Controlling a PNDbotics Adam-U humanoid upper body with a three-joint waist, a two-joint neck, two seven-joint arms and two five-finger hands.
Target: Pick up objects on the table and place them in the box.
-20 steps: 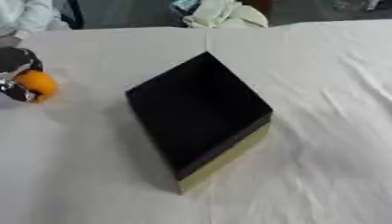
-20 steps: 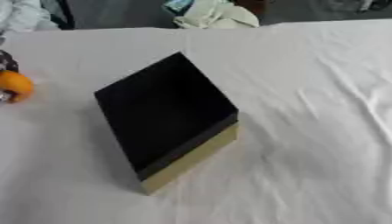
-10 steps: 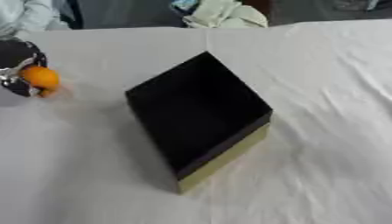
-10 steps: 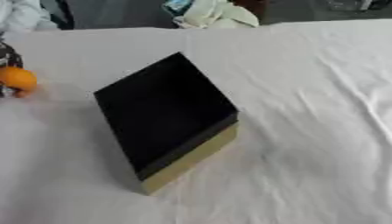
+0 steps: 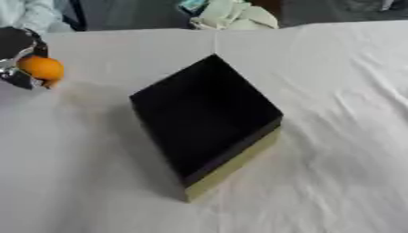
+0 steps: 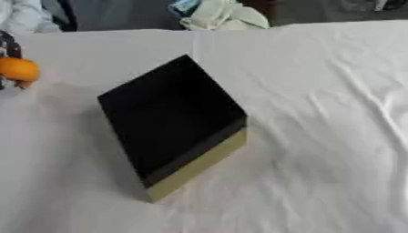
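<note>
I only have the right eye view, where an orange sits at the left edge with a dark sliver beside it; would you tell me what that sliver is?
Observer: In the left eye view it is the robot's left hand, black with silver parts, its fingers curled round the orange.
Operator: Thank you. On which side of the orange does most of the hand lie?
Observer: Its dark bulk lies above and to the left of the orange and runs to the picture's left edge. A silver part shows below the orange on the left.
</note>
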